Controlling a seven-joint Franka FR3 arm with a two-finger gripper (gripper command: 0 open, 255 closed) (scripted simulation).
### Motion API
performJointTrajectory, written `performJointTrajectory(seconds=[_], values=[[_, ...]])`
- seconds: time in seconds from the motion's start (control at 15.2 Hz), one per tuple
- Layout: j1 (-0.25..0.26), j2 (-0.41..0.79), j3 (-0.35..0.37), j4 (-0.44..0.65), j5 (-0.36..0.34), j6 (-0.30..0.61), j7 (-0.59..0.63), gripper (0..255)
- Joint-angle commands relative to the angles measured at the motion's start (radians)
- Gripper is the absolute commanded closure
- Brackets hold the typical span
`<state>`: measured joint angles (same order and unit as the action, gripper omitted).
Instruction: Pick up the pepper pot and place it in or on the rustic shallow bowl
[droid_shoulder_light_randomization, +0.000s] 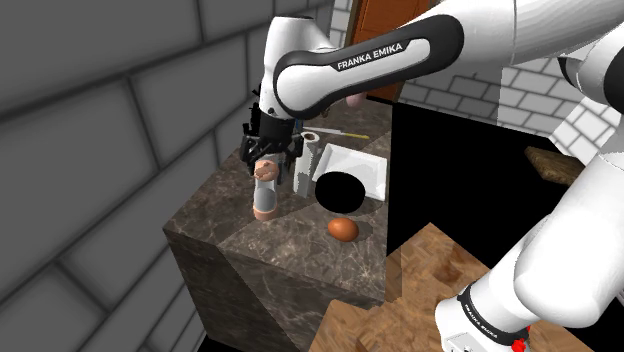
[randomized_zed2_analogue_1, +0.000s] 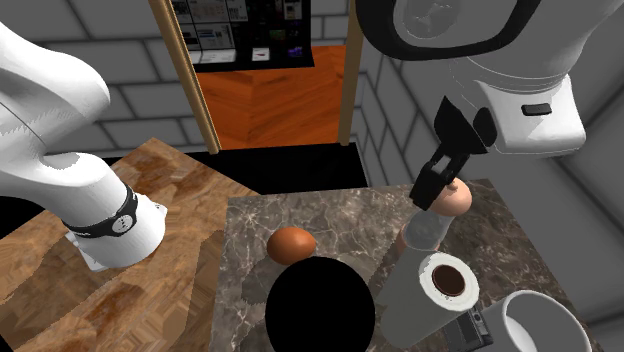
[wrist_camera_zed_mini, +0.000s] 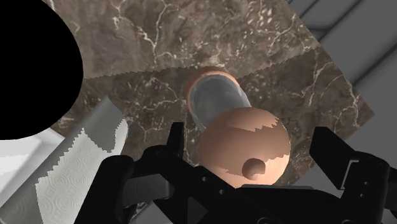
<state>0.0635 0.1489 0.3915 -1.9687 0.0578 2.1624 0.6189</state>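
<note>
The dark marble counter (droid_shoulder_light_randomization: 215, 210) carries the shallow bowl (droid_shoulder_light_randomization: 341, 190), drawn as a flat black disc, with a paper towel roll (randomized_zed2_analogue_1: 410, 300) beside it. In the shoulder view the pepper pot (droid_shoulder_light_randomization: 266, 190) stands upright at the bowl's nine o'clock. The black gripper (wrist_camera_zed_mini: 252, 130) straddles its knob, fingers spread apart. A brown egg (droid_shoulder_light_randomization: 342, 229) lies at the bowl's six o'clock

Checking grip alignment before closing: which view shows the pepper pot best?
The wrist view: the pepper pot stands close up between the open jaws, its round tan top and grey body plain. The shoulder view shows the pot small and side-on. The second exterior view has its top partly behind the jaws.
</note>
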Motion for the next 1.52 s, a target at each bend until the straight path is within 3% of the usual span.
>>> performJointTrajectory(seconds=[0.0,0.53,0.59,1.19,1.45], values=[[0.004,0.017,0.000,-0.009,-0.007,0.026,0.006,0],[0.005,0.021,0.000,-0.012,-0.009,0.033,0.007,0],[0.005,0.021,0.000,-0.012,-0.009,0.033,0.007,255],[0.005,0.021,0.000,-0.012,-0.009,0.033,0.007,255],[0.002,-0.001,0.002,0.016,-0.001,-0.017,0.005,255]])
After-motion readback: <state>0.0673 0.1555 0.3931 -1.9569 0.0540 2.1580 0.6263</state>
